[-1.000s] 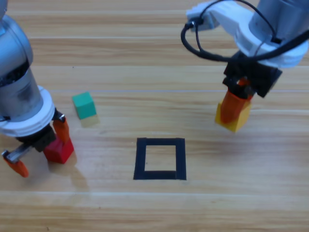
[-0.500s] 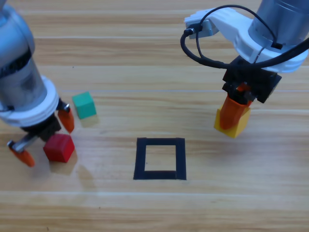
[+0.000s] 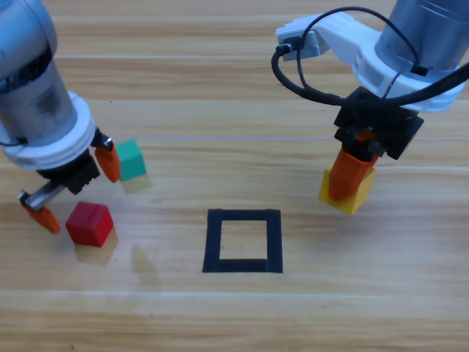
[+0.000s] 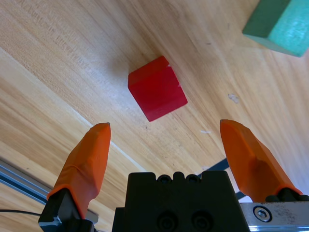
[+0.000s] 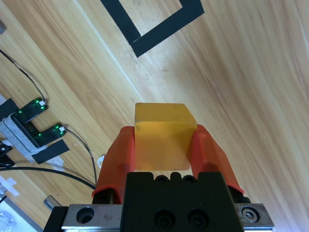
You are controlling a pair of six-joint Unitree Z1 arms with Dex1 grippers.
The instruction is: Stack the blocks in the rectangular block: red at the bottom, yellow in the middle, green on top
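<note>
Rectangular block [image 3: 243,241] hollow; right gripper [image 3: 347,180] clamping yellow [image 3: 350,192], left gripper [image 3: 73,189] wide.

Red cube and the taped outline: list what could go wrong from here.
1. The red cube lies loose on the table, outside the tape outline, with the left tool open above it. If yellow lands first, the order breaks.
2. The right tool, shut on the yellow cube, grips only its upper part, so it might slip.

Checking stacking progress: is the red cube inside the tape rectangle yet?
No, the red cube sits on bare wood left of the tape rectangle.
</note>
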